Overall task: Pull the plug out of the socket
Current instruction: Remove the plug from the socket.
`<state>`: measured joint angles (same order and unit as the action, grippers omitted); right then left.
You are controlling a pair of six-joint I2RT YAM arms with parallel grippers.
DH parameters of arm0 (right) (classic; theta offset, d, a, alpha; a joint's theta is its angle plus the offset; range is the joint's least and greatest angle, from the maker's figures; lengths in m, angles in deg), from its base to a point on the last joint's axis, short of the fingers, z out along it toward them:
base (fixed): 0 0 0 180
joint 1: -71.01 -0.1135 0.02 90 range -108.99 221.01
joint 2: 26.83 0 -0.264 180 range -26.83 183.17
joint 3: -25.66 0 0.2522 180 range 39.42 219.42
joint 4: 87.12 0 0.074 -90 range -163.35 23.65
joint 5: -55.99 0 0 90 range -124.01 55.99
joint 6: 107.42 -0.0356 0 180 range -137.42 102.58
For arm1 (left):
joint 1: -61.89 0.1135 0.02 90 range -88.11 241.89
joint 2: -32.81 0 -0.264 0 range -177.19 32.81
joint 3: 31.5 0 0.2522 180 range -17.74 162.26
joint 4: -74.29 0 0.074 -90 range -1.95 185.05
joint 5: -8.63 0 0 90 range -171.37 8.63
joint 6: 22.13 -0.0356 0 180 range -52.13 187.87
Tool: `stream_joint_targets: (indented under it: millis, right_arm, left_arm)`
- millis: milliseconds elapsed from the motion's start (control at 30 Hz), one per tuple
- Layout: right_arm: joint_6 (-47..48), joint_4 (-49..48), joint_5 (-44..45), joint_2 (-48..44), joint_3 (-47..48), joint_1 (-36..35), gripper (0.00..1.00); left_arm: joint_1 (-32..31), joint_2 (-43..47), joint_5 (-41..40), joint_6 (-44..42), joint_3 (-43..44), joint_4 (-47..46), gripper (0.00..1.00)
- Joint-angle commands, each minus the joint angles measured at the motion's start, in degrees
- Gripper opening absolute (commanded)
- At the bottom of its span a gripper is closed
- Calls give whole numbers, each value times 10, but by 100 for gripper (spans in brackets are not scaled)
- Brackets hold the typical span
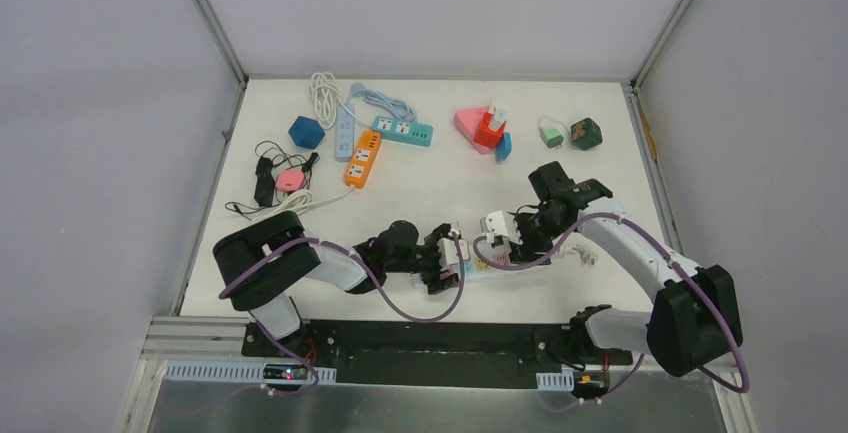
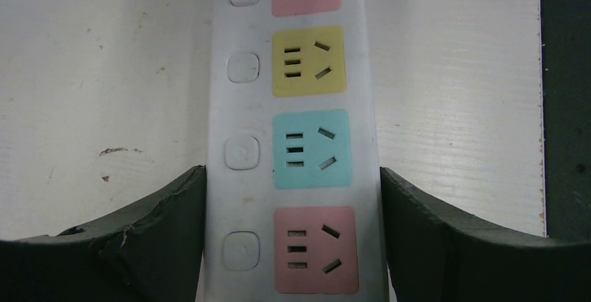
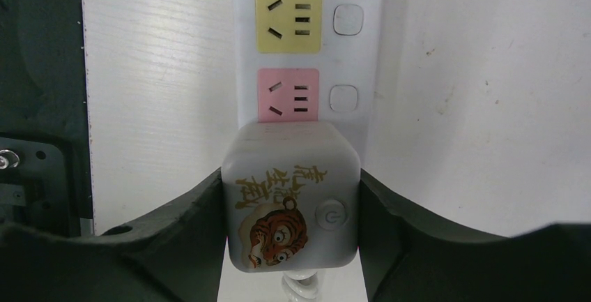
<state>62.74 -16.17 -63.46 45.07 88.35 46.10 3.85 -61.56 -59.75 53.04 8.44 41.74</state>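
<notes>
The socket [image 2: 293,93] is a white power strip with pink, yellow and blue outlets, lying near the table's front edge [image 1: 480,268]. My left gripper [image 2: 293,190] is shut on its two long sides, by the blue and pink outlets; from above it sits at the strip's left end [image 1: 445,258]. The plug [image 3: 289,197] is a white cube with a tiger picture and a power button, standing on the strip [image 3: 306,37] just below a pink outlet. My right gripper [image 3: 290,204] is shut on its two sides [image 1: 505,233]. Whether its pins are still seated is hidden.
A coiled white cable [image 3: 300,288] leaves the socket's right end. At the back lie an orange strip [image 1: 362,158], a teal strip [image 1: 402,131], a blue cube [image 1: 306,132], a pink and red adaptor group [image 1: 480,125] and two green adaptors [image 1: 568,133]. Black cables [image 1: 265,178] lie left.
</notes>
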Motion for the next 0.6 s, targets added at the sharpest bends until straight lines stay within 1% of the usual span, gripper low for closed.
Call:
stream_joint_targets:
  millis: [0,100,367,467,567]
  right_arm:
    - [-24,7,-141,9,31,-41,0]
    - [-30,13,-152,5,36,-28,0]
    - [-19,39,-188,-18,39,52,0]
    - [-7,43,-187,-22,32,62,0]
    - [7,43,-187,-24,23,56,0]
  left_arm:
    - [6,-27,-9,23,15,13,0]
    - [5,-31,-7,23,18,15,0]
    - [5,-31,-8,18,18,23,0]
    - [5,-28,-8,18,16,22,0]
    - [5,-26,-8,18,15,22,0]
